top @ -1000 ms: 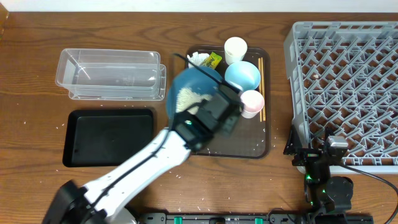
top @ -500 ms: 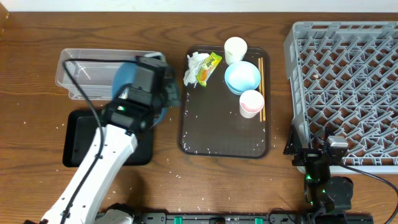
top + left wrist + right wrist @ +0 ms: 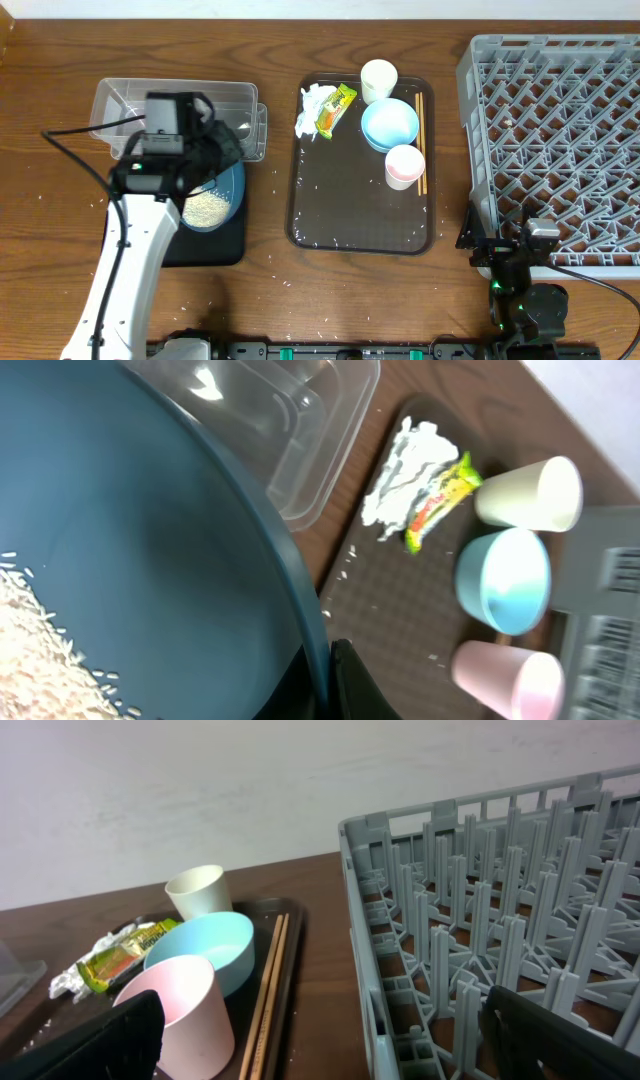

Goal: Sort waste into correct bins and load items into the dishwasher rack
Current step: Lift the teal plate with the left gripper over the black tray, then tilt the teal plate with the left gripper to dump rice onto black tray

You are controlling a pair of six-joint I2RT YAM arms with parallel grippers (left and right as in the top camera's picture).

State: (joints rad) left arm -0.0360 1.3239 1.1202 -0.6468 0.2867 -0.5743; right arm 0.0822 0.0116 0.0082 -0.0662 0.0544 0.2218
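Observation:
My left gripper (image 3: 215, 150) is shut on the rim of the dark-blue dish (image 3: 212, 195), holding it over the black tray (image 3: 200, 250); in the left wrist view the jaws (image 3: 325, 680) pinch the dish rim (image 3: 150, 540). White rice (image 3: 205, 210) lies in the dish. The clear tub (image 3: 130, 105) is just behind it. White tissue (image 3: 312, 105), snack wrapper (image 3: 336, 108), white cup (image 3: 378, 78), light-blue bowl (image 3: 390, 124), pink cup (image 3: 404, 165) and chopsticks (image 3: 421, 140) sit on the brown tray (image 3: 350, 215). The grey rack (image 3: 560, 130) is at the right. My right gripper (image 3: 320, 1040) is open beside it.
Loose rice grains are scattered on the wood around the brown tray and black tray. The right arm's base (image 3: 520, 280) sits at the rack's near left corner. The rack wall (image 3: 400, 970) rises close to the right gripper.
My left arm carried the dark-blue dish with rice from the brown tray leftward; it now hangs over the black tray. The right arm has not moved.

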